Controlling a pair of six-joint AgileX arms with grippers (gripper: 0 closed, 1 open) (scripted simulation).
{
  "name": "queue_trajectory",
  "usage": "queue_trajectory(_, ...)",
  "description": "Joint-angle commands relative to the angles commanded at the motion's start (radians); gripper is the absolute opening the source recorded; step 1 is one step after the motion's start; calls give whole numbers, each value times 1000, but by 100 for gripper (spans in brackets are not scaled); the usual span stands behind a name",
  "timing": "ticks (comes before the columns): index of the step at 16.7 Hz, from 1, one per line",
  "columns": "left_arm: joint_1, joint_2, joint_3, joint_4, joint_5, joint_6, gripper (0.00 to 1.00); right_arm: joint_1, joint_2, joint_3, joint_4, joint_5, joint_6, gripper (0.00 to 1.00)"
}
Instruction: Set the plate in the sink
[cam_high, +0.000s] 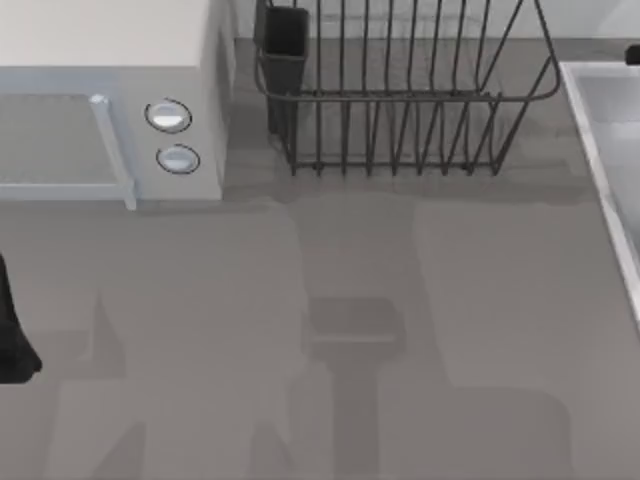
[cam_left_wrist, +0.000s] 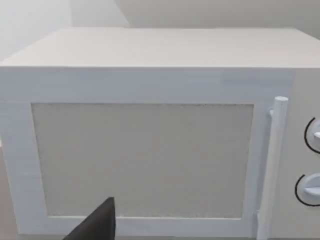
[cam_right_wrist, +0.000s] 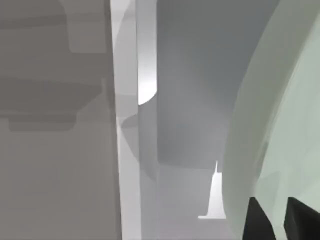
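The pale mint-green plate hangs tilted, on edge, over the sink's grey basin in the right wrist view. My right gripper is shut on the plate's rim, with a dark finger on each side of it. The sink's pale raised rim runs beside the plate, and the sink lies at the table's right edge in the top view. My left arm is parked at the table's left edge, facing the microwave.
A white microwave with a closed door, a bar handle and two knobs stands at the back left. A dark wire dish rack stands at the back centre, next to the sink. Grey tabletop spreads in front of them.
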Motion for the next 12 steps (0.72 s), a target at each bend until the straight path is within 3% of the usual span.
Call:
queue_trajectory(9, 0, 0, 0, 0, 0, 0, 100, 0, 0, 0, 0, 0, 0, 98)
queue_trajectory(12, 0, 0, 0, 0, 0, 0, 100, 0, 0, 0, 0, 0, 0, 100)
